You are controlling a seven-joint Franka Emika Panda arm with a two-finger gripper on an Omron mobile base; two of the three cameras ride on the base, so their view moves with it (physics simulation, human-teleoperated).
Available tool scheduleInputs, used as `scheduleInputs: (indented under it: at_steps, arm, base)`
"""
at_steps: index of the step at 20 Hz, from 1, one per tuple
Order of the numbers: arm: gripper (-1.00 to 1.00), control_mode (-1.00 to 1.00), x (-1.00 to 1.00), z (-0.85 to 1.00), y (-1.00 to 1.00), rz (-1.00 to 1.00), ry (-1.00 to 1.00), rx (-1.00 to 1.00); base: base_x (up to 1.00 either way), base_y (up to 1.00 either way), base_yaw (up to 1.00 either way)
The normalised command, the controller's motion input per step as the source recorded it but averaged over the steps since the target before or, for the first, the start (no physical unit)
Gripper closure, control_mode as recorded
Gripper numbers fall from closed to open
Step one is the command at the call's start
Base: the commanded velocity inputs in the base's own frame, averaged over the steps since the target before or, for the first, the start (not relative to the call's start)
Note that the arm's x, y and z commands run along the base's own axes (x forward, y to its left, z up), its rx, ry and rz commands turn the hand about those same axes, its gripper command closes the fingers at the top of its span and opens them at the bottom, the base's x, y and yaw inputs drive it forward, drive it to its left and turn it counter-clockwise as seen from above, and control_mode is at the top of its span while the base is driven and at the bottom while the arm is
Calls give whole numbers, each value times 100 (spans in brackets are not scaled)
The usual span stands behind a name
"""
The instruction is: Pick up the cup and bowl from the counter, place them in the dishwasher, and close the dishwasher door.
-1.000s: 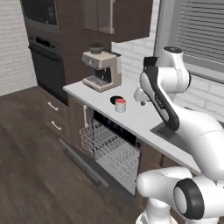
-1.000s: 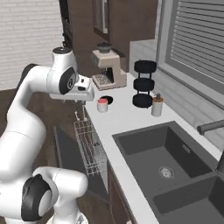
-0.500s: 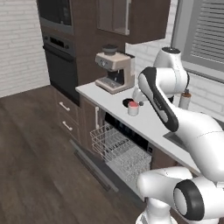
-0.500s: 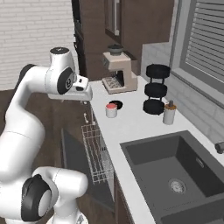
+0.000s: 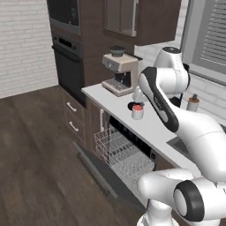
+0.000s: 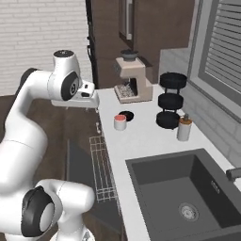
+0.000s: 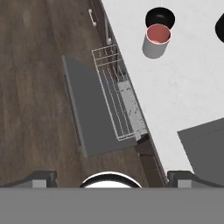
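Note:
The cup [image 7: 156,40], pale grey with a red top, stands on the off-white counter [image 7: 179,87]. The black bowl [image 7: 159,17] sits right behind it, touching or nearly so. Both also show as cup [image 6: 120,122] and bowl [image 6: 127,116], and as cup [image 5: 137,111] near the counter's front edge. The dishwasher door [image 7: 87,109] lies folded down, and the wire rack [image 7: 118,94] is pulled out over it. My gripper [image 7: 113,177] hangs high above the door, open and empty, well short of the cup. It is at the end of the arm, gripper [image 6: 92,101].
A coffee machine [image 6: 132,79] stands at the counter's far end. A black three-tier stand [image 6: 169,101] and a pump bottle [image 6: 184,128] are by the wall. The dark sink [image 6: 183,193] is near me. A black wall oven [image 5: 68,66] and drawers lie beyond the dishwasher.
The whole scene has slid across both base views, so the base has driven along the counter. Cup, bowl and open door stay put. The gripper remains open.

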Motion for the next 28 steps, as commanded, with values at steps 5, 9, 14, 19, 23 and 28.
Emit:
scheduleInputs:
  at_steps: [5,9,14,19,23,28]
  arm:
    - [-100,100,0,0,0,0,0,0]
    - [-100,100,0,0,0,0,0,0]
    - [-100,100,0,0,0,0,0,0]
    - [-100,100,0,0,0,0,0,0]
    - [-100,-100,85,-43,-5,-2,9,-8]
    - [-100,-100,100,-70,-24,1,22,-11]
  base:
    - [25,-35,14]
    - [18,-19,9]
    - [8,-13,5]
    - [0,-1,0]
    - [0,0,0]
    - [0,0,0]
